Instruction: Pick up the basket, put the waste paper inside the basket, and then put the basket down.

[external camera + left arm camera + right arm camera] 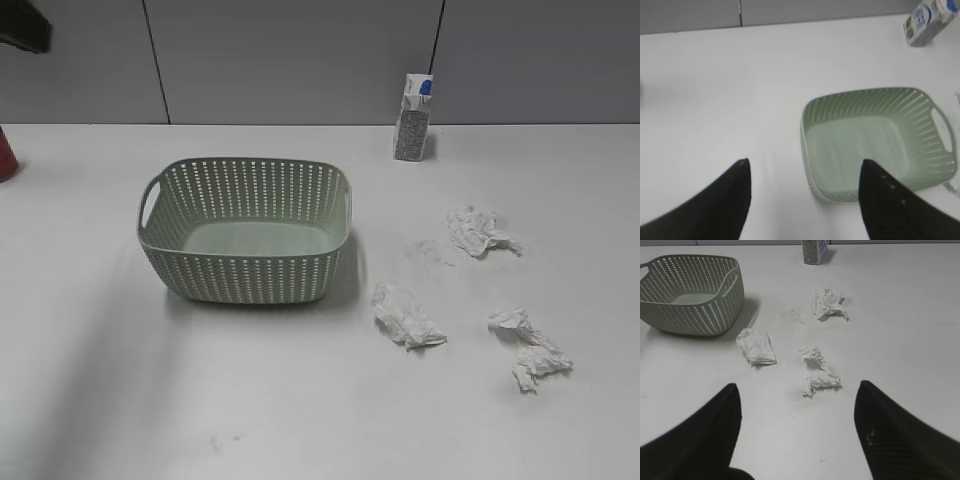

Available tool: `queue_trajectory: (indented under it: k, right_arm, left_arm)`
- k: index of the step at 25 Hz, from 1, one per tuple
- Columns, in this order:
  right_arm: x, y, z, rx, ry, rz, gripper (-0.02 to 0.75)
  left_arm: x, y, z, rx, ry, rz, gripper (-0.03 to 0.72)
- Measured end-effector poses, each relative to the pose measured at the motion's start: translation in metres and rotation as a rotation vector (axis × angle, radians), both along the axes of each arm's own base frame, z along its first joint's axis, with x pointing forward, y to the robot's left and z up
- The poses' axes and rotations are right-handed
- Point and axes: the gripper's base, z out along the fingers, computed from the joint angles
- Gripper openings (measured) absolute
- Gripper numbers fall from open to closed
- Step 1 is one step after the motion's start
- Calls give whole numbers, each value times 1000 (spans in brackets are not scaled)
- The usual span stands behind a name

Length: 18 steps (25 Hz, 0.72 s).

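The pale green slotted basket (246,232) stands empty on the white table, left of centre; it also shows in the left wrist view (880,142) and the right wrist view (692,295). Three crumpled white paper wads lie to its right: one beside the basket (405,317) (756,346), one farther back (478,231) (826,304), one at the front right (530,350) (818,372). My left gripper (804,162) is open and empty, high above the table to the left of the basket. My right gripper (796,385) is open and empty, short of the front wad.
An upright white-grey carton with a blue mark (414,117) stands at the table's back, behind the wads. A red object (6,155) sits at the far left edge. A dark arm part (25,25) shows top left. A grey panel wall runs behind.
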Motion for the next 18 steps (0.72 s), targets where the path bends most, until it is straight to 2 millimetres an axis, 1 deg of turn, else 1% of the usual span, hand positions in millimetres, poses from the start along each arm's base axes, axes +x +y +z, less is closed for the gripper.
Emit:
queue_trajectory:
  k: [2,3,4,7,10,14,18]
  right_arm:
    - [0,0,0,0,0,0,565]
    - [0,0,0,0,0,0,565]
    - [0,0,0,0,-1,0,565]
    - [0,0,1,2,-6,-2,564]
    - [1,0,2,4,-18,-6,564]
    - [1,0,2,5,-20,-6,564]
    - [1,0,2,5,-21,-7,564]
  left_arm:
    - [23,-18,-14,59,64,-51,514]
    - [33,-28,-25,85,106,-64,514]
    - [42,-35,-31,113,130,-74,514]
    - [70,-53,-62,184,226,-83,514]
    - [94,-62,-96,226,331,-68,514]
    - [116,-69,-131,271,438,-58,514]
    - [128,-73,-153,280,496,-34,514]
